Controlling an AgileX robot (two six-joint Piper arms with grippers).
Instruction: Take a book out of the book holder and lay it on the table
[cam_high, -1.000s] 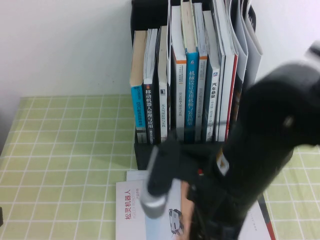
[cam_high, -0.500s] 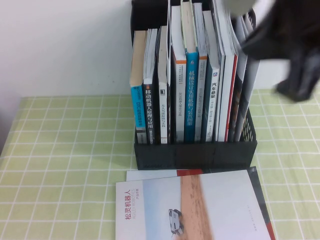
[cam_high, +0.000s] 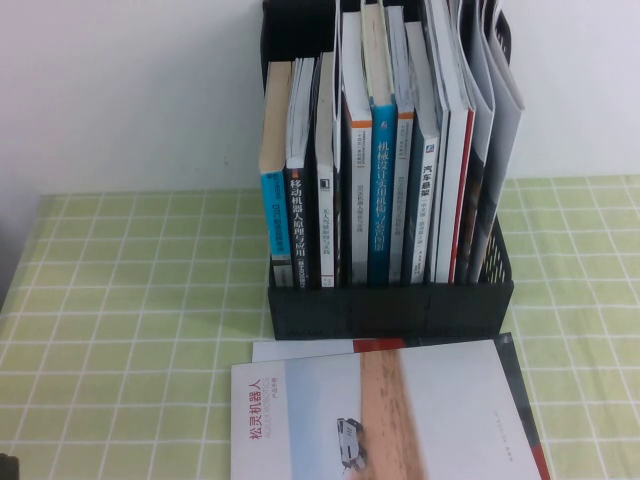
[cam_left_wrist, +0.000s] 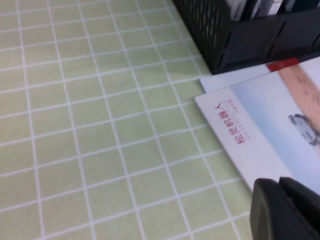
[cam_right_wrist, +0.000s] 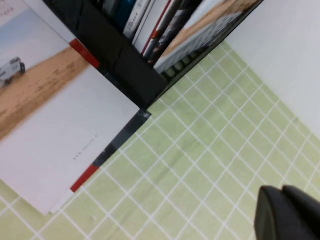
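The book (cam_high: 385, 410) lies flat on the table (cam_high: 130, 330) just in front of the book holder (cam_high: 390, 300), atop another booklet; the laying-down looks done; right gripper (cam_right_wrist: 287, 212), closed and empty, hangs beside the holder; left gripper (cam_left_wrist: 285, 207), closed, near the book's corner; only parking remains.

Open green table (cam_high: 130, 300) to my left; the book holder (cam_high: 390, 305) blocks ahead, the book (cam_high: 400, 420) just before it.
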